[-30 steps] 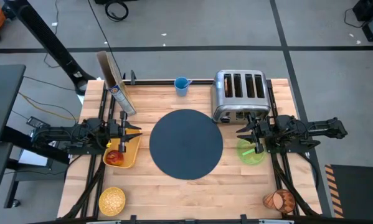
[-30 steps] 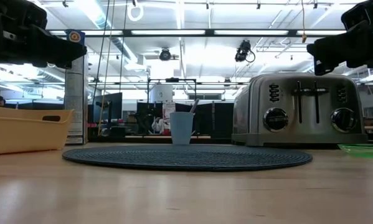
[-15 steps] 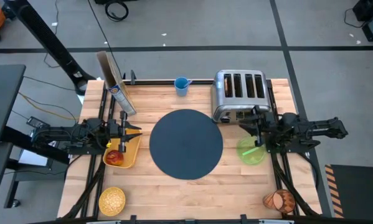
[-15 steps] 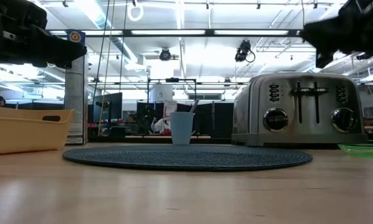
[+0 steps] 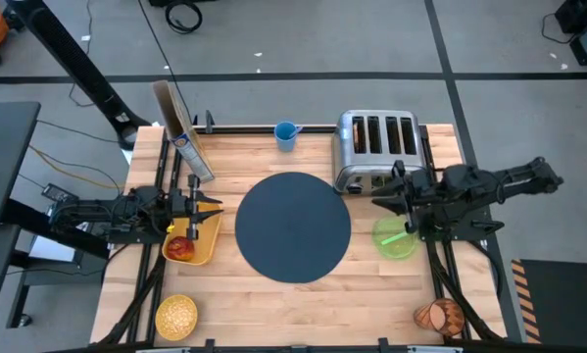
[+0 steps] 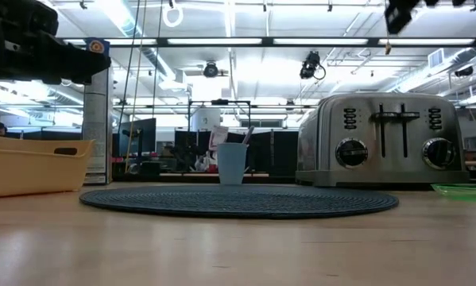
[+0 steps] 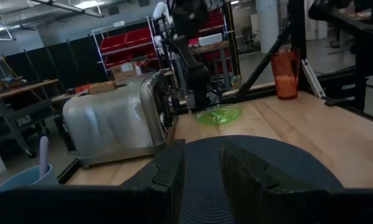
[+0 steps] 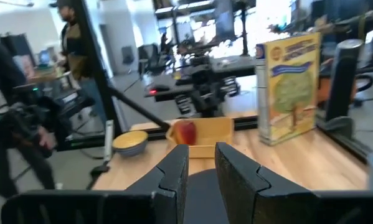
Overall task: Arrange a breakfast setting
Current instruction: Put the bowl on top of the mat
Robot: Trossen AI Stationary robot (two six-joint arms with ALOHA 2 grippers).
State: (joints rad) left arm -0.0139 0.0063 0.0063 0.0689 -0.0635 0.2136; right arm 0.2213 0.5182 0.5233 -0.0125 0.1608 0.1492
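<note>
The dark blue-grey round mat lies flat at the table's middle. The green plate rests on the wood to its right, below my right gripper, which hovers open and holds nothing. The red apple lies in a yellow tray at the left, beside my left gripper, which is also open with a narrow gap and holds nothing. The yellowish cereal bowl stands near the front left corner. The orange-brown cup stands at the front right.
The chrome toaster stands at the back right, just beyond my right gripper. A small blue cup with a pale handle in it stands at the far edge. A cereal box stands upright at the back left. People show beyond the table.
My right gripper has risen well above the green plate, rolling slightly, and has drifted a little toward the toaster. In the low view it has climbed almost out of the picture's top. Its fingers have kept their gap.
</note>
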